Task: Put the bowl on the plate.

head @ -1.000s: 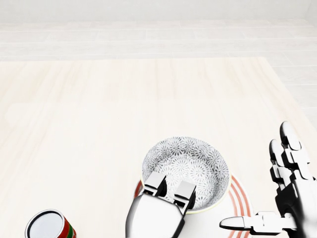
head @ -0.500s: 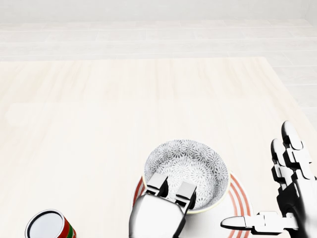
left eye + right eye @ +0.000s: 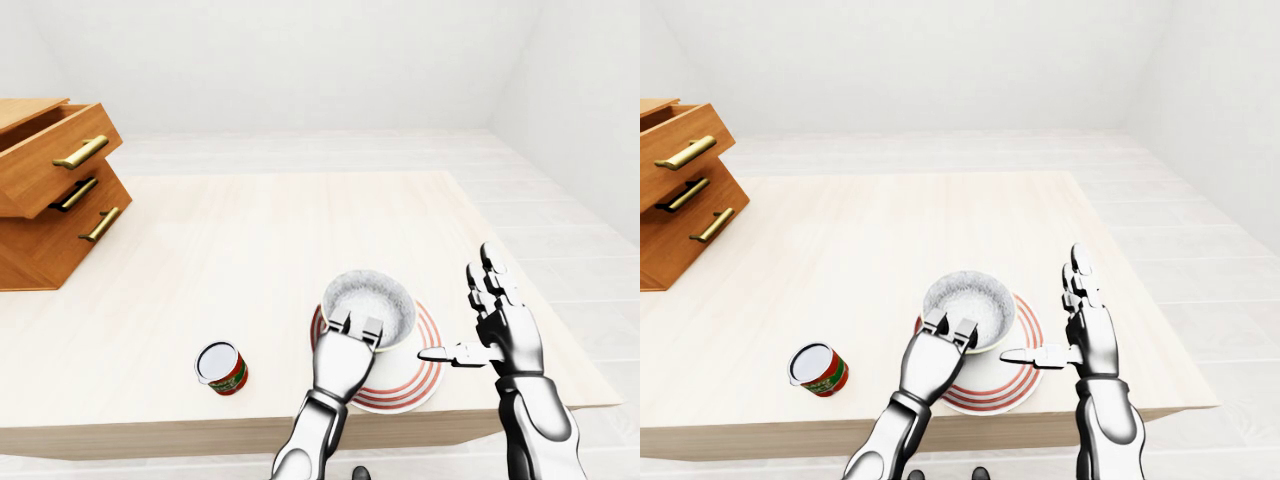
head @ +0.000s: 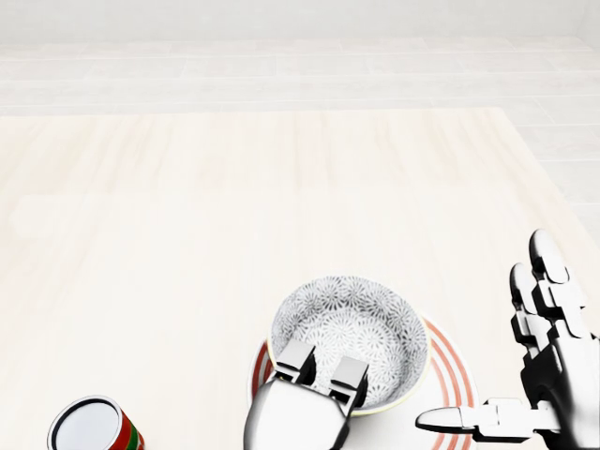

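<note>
While the bowl (image 4: 349, 330) stands over the middle of the plate (image 4: 452, 367), I cannot tell whether its base already rests on the plate or hangs just above it, because the bowl's own wall hides that contact. The bowl is upright, with a grey flower pattern inside, and the red rings of the plate show around it on the left and right in the head view.

The left hand (image 4: 296, 412) comes up from below the plate in the head view. Two of its fingers (image 4: 294, 360) are folded over the lower rim of the bowl and reach inside it. The thumb is hidden under the hand, but the grip looks closed on the rim. This hand also covers the lower left part of the plate.

The right hand (image 3: 506, 332) is held just to the right of the plate with its fingers stretched out and apart, gripping nothing. Its thumb points toward the plate's right rim; whether it touches the rim is not clear.

On the wooden table (image 3: 250, 235), a can (image 3: 221, 367) with a red and green label stands upright, left of the plate and apart from it. Far to the upper left of the plate, a wooden drawer unit (image 3: 48, 190) is cut off by the left edge of the left-eye view; its top drawer is pulled out.
</note>
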Robot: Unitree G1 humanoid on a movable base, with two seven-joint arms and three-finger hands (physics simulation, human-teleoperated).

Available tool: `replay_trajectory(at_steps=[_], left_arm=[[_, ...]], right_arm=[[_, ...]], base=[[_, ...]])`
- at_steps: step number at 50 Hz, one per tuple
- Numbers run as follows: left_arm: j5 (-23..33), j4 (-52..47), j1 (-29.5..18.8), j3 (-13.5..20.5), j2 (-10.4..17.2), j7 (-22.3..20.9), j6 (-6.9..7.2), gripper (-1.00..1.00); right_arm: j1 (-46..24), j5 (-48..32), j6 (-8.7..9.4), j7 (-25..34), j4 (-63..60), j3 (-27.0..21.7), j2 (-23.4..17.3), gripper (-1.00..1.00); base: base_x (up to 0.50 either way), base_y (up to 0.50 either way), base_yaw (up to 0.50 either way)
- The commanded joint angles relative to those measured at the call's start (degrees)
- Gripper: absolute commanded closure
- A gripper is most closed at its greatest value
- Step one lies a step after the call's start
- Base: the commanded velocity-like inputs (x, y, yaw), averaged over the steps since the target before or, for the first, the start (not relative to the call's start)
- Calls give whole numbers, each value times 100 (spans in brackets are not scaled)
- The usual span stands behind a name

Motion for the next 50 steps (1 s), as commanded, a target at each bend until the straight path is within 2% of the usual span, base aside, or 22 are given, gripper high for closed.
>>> replay_trajectory(at_steps=[1, 29, 39, 50], left_arm=[[335, -147, 158, -174, 70, 248, 0, 100], [346, -145, 342, -457, 200, 449, 0, 100], [343, -139, 317, -473, 198, 421, 0, 100], [296, 77, 162, -326, 110, 424, 0, 100]], right_arm=[[-1, -3, -22, -18, 31, 19, -2, -100], [3, 11, -45, -33, 70, 44, -14, -100], [25, 44, 13, -1, -33, -22, -13, -100], [60, 45, 28, 29, -150, -61, 2, -100]], base=[[0, 0, 0], [0, 0, 0], [0, 0, 0], [0, 0, 0]])
